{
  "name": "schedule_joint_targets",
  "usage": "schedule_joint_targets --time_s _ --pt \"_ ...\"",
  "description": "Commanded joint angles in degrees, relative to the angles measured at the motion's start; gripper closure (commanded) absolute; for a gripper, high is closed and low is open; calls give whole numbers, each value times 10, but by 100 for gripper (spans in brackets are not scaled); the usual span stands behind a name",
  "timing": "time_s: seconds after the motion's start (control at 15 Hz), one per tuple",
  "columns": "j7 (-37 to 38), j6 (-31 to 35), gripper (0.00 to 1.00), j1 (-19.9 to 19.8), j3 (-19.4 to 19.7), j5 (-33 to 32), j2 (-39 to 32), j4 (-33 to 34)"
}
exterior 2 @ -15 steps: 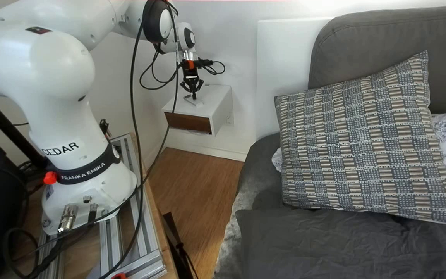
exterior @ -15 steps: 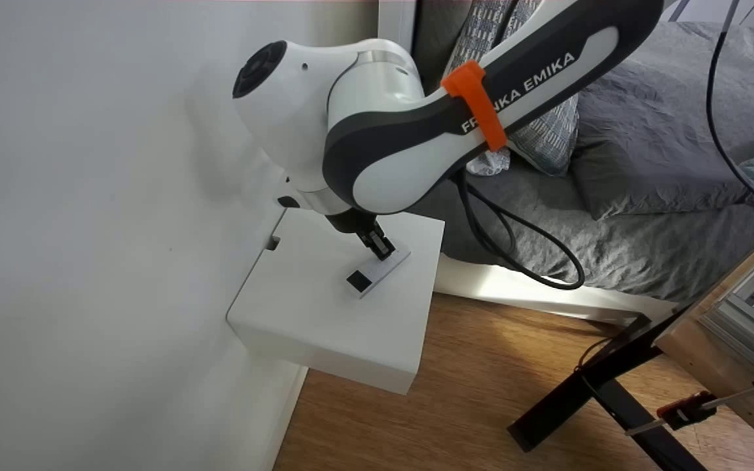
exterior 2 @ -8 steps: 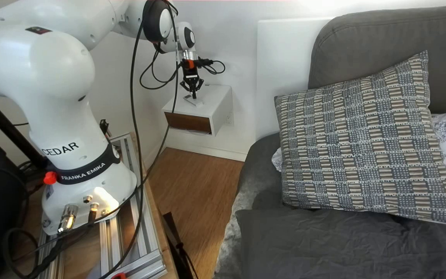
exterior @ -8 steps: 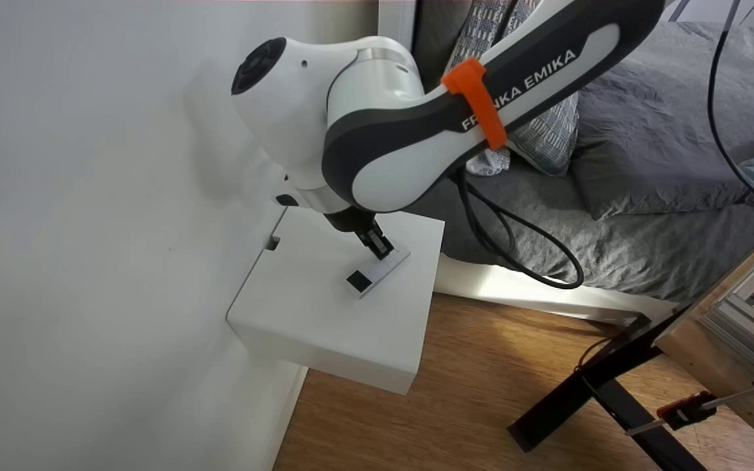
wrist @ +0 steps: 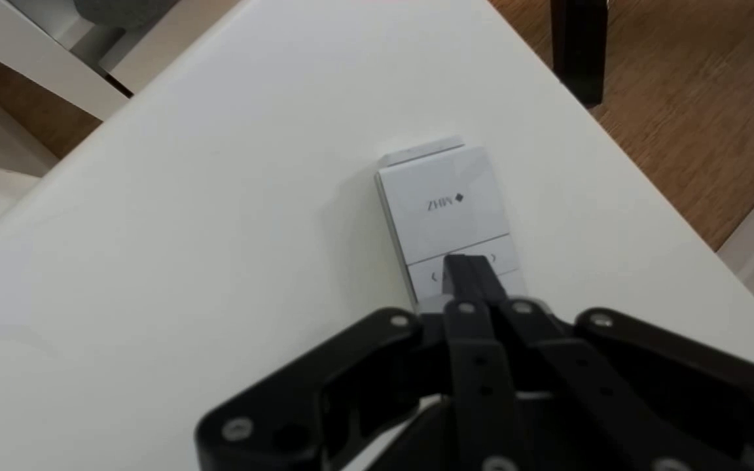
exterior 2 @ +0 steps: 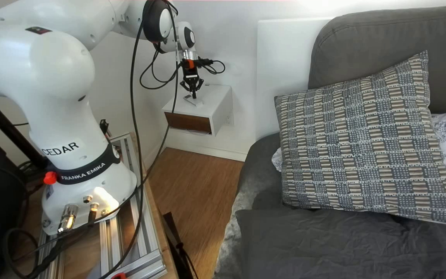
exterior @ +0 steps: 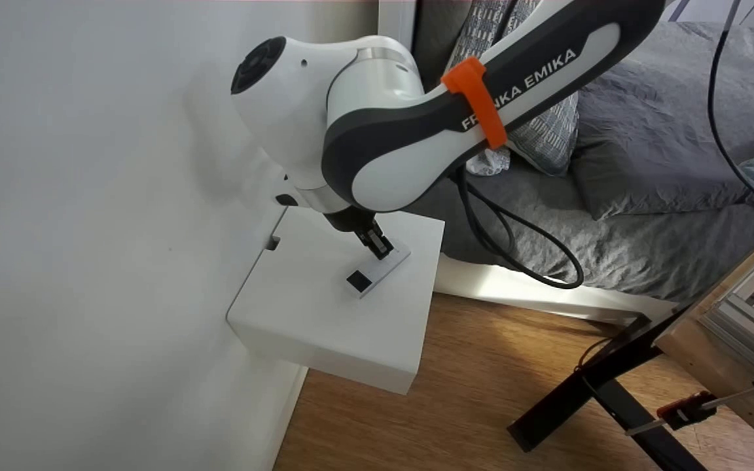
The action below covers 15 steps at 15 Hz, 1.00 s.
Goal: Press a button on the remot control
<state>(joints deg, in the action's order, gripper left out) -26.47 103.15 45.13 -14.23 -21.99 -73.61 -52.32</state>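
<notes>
The white remote control [exterior: 380,271] lies flat on the white wall-mounted nightstand [exterior: 298,301]. A dark rectangle shows at one end of it in an exterior view. My black gripper [wrist: 467,258] is shut and empty, its fingertips together over the row of arrow-marked buttons in the wrist view. The fingers hide the middle of that row and the lower part of the remote [wrist: 446,209]. In both exterior views the gripper [exterior 2: 194,96] points down at the remote. I cannot tell whether the tips touch it or hover just above.
The wall [exterior: 89,196] stands close behind the nightstand. A grey bed [exterior: 671,118] with a patterned pillow [exterior 2: 362,139] is beside it. Black cables [exterior: 527,229] hang from the arm. A black table leg [exterior: 580,379] stands on the wooden floor [exterior: 364,425].
The arm and gripper have hardly moved since one second ago. The gripper stays shut and the remote has not moved.
</notes>
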Motion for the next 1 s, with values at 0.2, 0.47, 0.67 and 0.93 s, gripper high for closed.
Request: schedule_joint_targets --time_s 0.2,0.47,0.67,0.93 --pt "-12 1 97 -1 -4 3 -9 14" --pt "-30 -6 97 9 10 18 -24 37" --pt "-43 -9 97 12 11 19 -36 54" --pt "-56 -14 97 13 11 23 -44 70"
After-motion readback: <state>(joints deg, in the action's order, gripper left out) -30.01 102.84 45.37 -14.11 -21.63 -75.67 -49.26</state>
